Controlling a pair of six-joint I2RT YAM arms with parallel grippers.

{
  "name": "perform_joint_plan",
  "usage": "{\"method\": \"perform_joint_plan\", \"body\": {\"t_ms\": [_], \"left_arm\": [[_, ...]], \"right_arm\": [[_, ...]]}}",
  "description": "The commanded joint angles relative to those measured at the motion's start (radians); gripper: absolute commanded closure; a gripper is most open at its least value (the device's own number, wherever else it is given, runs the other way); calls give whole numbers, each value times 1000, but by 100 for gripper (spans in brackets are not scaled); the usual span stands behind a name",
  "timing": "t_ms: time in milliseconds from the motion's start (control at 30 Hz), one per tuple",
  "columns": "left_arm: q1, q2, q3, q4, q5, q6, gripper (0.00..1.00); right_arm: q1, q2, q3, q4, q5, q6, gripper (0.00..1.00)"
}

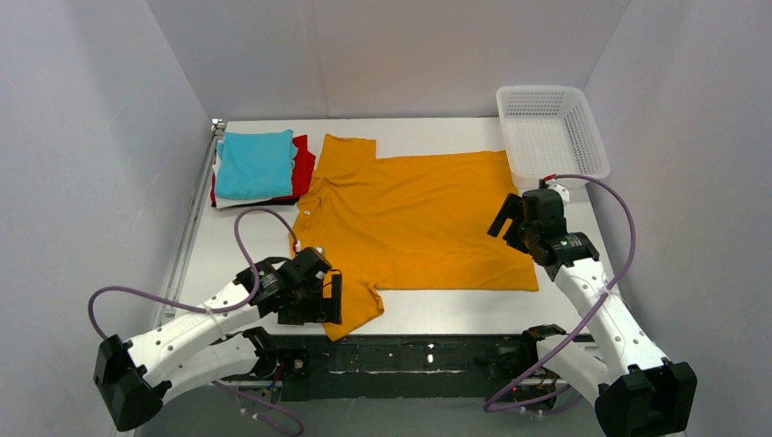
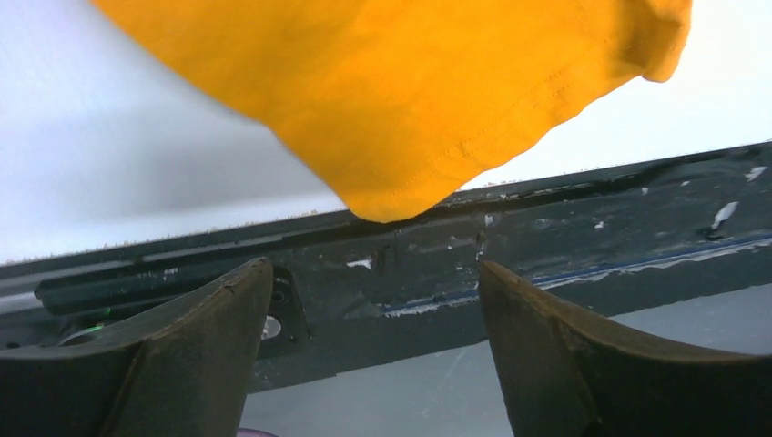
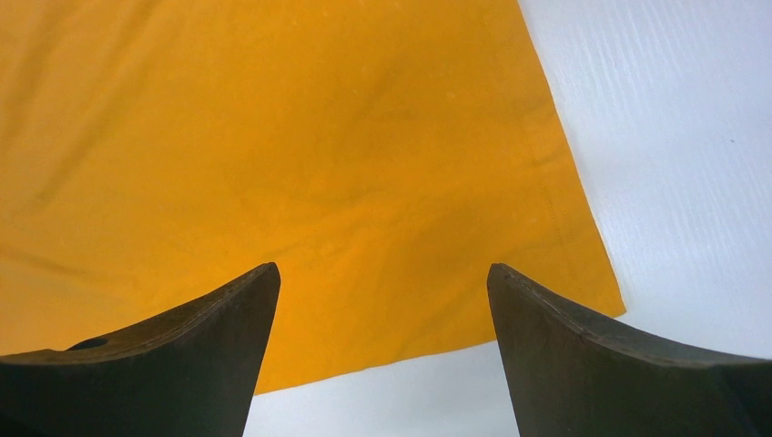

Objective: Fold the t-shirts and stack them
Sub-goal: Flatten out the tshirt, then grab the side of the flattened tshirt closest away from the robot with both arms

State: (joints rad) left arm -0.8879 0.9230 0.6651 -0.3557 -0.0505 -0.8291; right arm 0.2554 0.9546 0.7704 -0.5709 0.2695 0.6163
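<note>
Both claws open over the flat orange tee (image 1: 419, 218), first fold not yet started.
The tee lies spread mid-table (image 1: 228, 264), collar twd left, hem twd right; its near sleeve tip laps onto the black rail (image 2: 564, 246) at the near edge. The folded stack (image 1: 259, 168), turquoise on top, sits far-left, just beside the far sleeve. L gripper (image 1: 326, 297) hovers by the near sleeve, jaws apart, nothing btwn them. R gripper (image 3: 382, 273) hangs over the near hem corner, jaws wide, empty. Step, as I judge it: getting holds for the 1st fold. Next prob needs each claw to drop onto its edge, pinch both cloth layers w/o bunching, then lift in sync.
</note>
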Motion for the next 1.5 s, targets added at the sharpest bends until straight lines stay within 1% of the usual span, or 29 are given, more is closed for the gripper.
{"method": "perform_joint_plan", "body": {"t_ms": [0, 67, 167, 267, 333, 433, 500, 633, 700, 867, 900, 933, 1067, 1133, 1233, 1300, 1400, 1467], "left_arm": [[-35, 69, -52, 19, -52, -21, 24], [-41, 94, -100, 112, 10, -14, 29], [-47, 149, -106, 120, 32, 13, 31], [-57, 176, -101, 130, 27, 26, 32], [-62, 203, -94, 131, 16, 32, 38], [-69, 240, -95, 138, 3, 23, 42], [-75, 266, -88, 136, -1, 32, 47], [-90, 305, -72, 131, -5, 44, 47], [-92, 328, -65, 130, -18, 41, 50], [-97, 380, -40, 119, -47, 29, 75], [-99, 383, -35, 112, -59, 25, 85], [-99, 385, -29, 96, -77, 14, 100], [-99, 369, 12, 9, -123, -17, 100], [-99, 336, 5, 2, -114, -22, 100], [-99, 279, -12, -2, -94, -22, 100], [-99, 247, -18, -10, -88, -18, 100], [-99, 214, -16, -12, -69, -4, 100], [-99, 209, -10, -13, -54, 4, 100]], "right_arm": [[-8, 36, 46, -34, 58, 28, 8], [-10, 41, 42, -38, 59, 36, 8], [-14, 35, 28, -36, 64, 43, 8], [-20, 29, 12, -23, 54, 50, 8], [-23, 29, 10, -22, 51, 50, 8], [-26, 34, 11, -27, 52, 49, 8], [-28, 36, 12, -30, 51, 51, 8], [-35, 31, 10, -32, 53, 57, 8], [-38, 27, 9, -32, 49, 63, 8], [-83, -4, 11, -76, 17, 86, 8], [-108, -11, 4, -91, -3, 92, 8], [-137, -20, -2, -106, -26, 99, 8], [-271, -79, -57, -177, -124, 131, 8], [-306, -115, -98, -199, -165, 161, 8], [-315, -160, -176, -222, -177, 235, 9], [-314, -181, -233, -198, -181, 256, 10], [-316, -179, -288, -151, -144, 296, 12], [-317, -161, -307, -107, -144, 312, 15]]}}
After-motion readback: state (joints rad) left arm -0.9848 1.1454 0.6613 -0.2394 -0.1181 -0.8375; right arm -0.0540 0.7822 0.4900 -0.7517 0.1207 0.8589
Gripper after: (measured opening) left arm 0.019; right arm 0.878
